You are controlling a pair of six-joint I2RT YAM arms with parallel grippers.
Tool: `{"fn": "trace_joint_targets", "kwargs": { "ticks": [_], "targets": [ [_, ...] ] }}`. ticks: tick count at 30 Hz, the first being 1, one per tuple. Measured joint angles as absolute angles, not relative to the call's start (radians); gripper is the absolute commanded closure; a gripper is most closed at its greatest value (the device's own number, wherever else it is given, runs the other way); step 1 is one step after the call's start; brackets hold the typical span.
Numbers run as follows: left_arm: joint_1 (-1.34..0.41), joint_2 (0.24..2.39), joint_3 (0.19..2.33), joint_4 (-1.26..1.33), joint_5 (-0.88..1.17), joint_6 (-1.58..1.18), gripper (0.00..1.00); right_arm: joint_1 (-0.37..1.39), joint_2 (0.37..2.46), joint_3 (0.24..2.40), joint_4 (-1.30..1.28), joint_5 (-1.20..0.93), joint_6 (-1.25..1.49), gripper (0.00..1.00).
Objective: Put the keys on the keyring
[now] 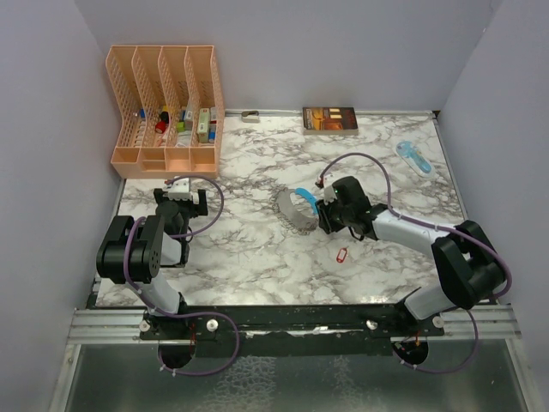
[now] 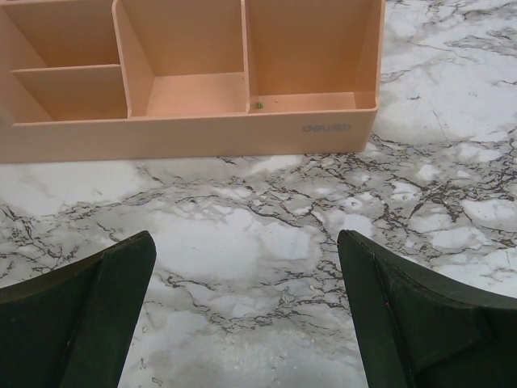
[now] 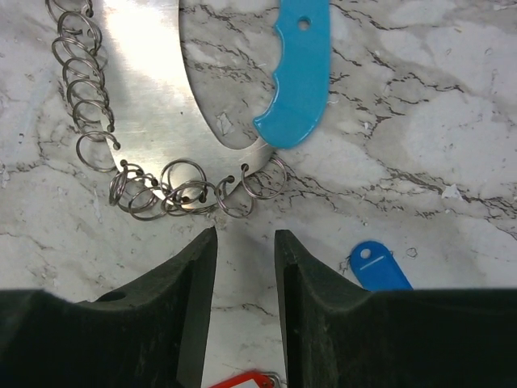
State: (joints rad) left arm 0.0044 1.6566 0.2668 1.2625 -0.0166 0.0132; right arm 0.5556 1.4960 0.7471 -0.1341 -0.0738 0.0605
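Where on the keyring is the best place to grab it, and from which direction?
Probably the blue handle of the keyring, pinched across its narrow width from straight above. It looks like a solid, stiff part, and bare table shows along both its long sides, so jaws can straddle it. The metal band lies flat, and the small rings sit loose.

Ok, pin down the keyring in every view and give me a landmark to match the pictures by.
Top external: keyring near the middle of the marble table.
Left wrist: not in it.
Right wrist: keyring in the upper left, its rings trailing along the lower edge.
Shared landmark: its light-blue strap in those two views. The left wrist shares the marble table and, with the top external, the peach organizer.
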Motion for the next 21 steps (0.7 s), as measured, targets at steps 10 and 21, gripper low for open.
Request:
{"fn": "trace_joint_targets", "kwargs": {
  "ticks": [10,21],
  "targets": [
    [0.004,1.657,0.267,1.262,-0.017,0.013,0.02,0.556,1.501,0.797,-0.135,-0.034,0.008,0.71],
    [0.004,1.657,0.267,1.262,-0.016,0.014,0.02,0.567,1.517,0.824,-0.169,-0.035,-0.025,0.72]
  ]
}}
